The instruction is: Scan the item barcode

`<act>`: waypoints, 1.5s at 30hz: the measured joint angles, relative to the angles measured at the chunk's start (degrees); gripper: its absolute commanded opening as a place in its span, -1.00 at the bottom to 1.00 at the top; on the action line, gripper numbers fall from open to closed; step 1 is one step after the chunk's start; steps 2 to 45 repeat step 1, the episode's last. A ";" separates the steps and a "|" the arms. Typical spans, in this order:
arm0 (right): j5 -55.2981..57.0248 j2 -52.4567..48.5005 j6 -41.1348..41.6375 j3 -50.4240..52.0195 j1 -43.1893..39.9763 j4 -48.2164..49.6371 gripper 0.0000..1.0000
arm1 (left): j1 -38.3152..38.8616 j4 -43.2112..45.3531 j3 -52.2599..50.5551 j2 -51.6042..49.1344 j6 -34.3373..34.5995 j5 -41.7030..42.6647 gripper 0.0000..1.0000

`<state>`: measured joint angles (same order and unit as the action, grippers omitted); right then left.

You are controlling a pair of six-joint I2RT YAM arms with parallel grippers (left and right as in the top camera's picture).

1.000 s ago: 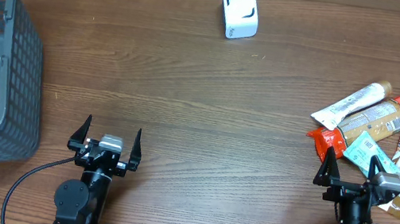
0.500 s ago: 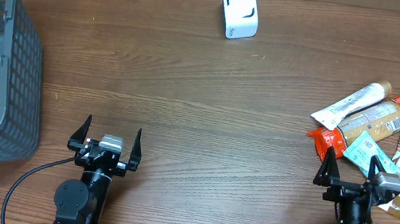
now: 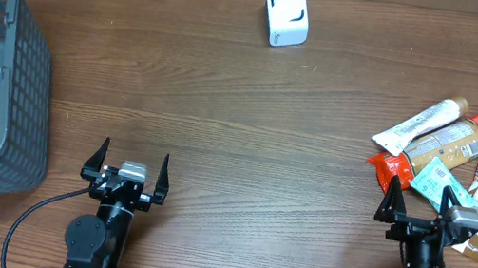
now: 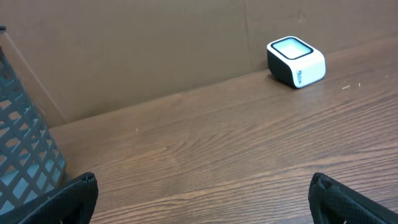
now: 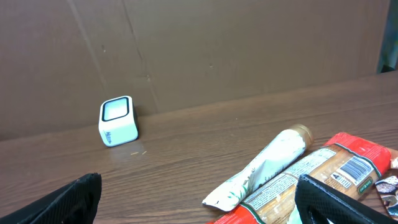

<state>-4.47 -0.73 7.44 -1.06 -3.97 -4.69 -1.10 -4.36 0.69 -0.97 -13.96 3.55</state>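
Your left gripper (image 3: 134, 158) stands wide open and empty at the near table edge. Your right gripper (image 3: 418, 203) is equally wide and holds nothing. Just beside the right one lies the pile of items (image 3: 466, 160): a white tube (image 3: 421, 124), a red-wrapped bar (image 3: 457, 142) and a teal packet (image 3: 437, 179). The white scanner (image 3: 286, 13) stands at the far edge, well apart, with a grey basket (image 3: 32, 72) far left.
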 measured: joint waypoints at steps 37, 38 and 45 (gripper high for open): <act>0.02 0.00 0.02 0.00 0.00 -0.02 1.00 | 0.00 0.00 0.00 0.00 0.00 0.00 0.99; 0.02 0.00 0.02 0.00 0.00 -0.02 1.00 | 0.00 0.00 0.00 0.00 0.00 0.00 0.99; 0.02 0.00 0.02 0.00 0.00 -0.02 1.00 | 0.00 0.00 0.00 0.00 0.00 0.00 0.99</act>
